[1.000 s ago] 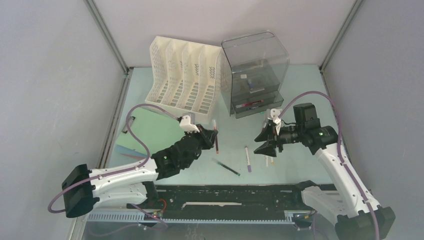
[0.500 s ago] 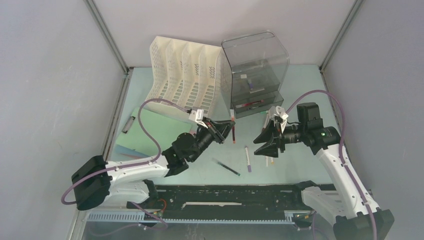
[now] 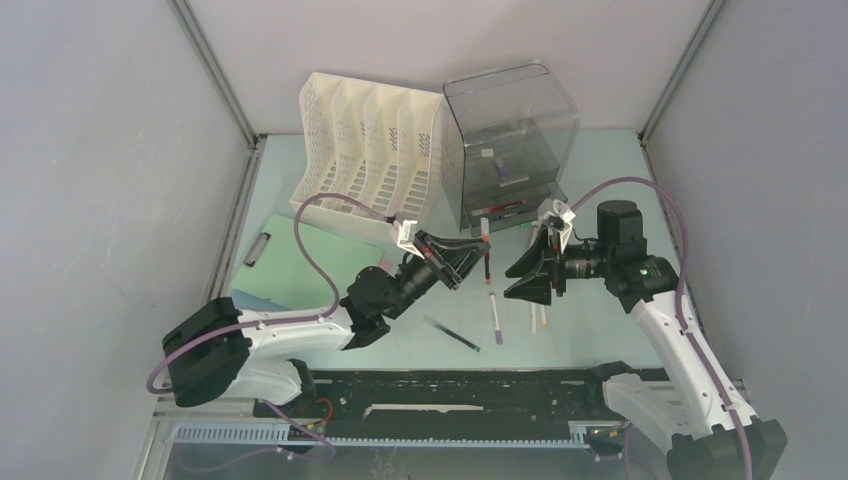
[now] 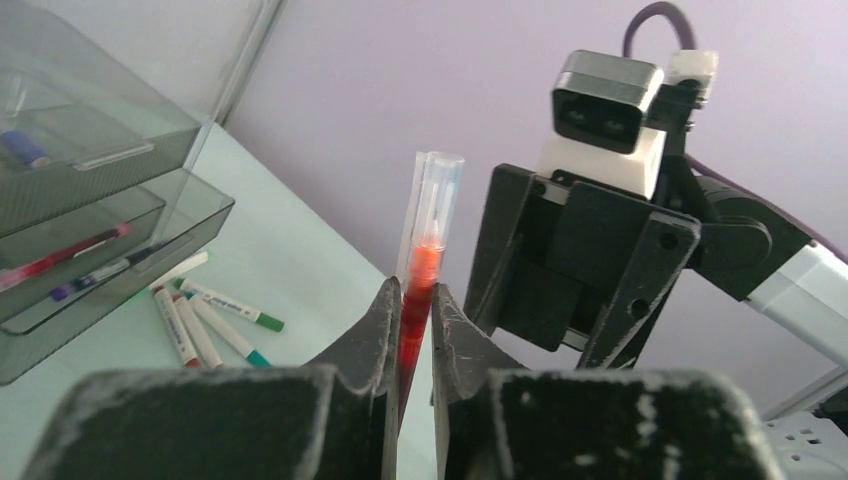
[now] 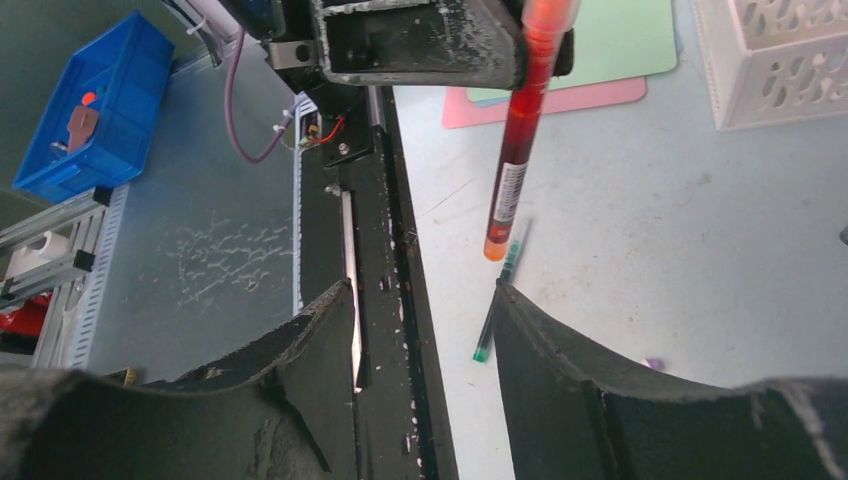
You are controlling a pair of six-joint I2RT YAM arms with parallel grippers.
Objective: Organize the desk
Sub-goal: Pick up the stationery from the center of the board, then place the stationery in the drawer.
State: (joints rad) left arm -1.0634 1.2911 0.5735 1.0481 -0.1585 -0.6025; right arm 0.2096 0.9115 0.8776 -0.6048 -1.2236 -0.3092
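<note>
My left gripper (image 3: pixel 478 262) (image 4: pixel 411 292) is shut on a red pen (image 3: pixel 484 258) (image 4: pixel 420 270) (image 5: pixel 517 150) and holds it upright above the mint-green desk (image 3: pixel 600 170), mid-table. My right gripper (image 3: pixel 527 277) (image 5: pixel 420 295) is open and empty, facing the left one from the right, a short gap from the pen. On the desk lie a purple-capped marker (image 3: pixel 495 318), a dark green pen (image 3: pixel 451 334) (image 5: pixel 497 300) and several white markers (image 3: pixel 540 316) (image 4: pixel 200 310) under the right gripper.
A grey drawer unit (image 3: pixel 508 150) (image 4: pixel 80 210) with pens in its open drawers stands at the back. A white file rack (image 3: pixel 370 150) stands to its left. A green clipboard (image 3: pixel 300 262) and pink and blue sheets (image 3: pixel 262 305) lie at left.
My left gripper has carried the red pen to the right, towards the right gripper. The right gripper has shifted slightly and stays open.
</note>
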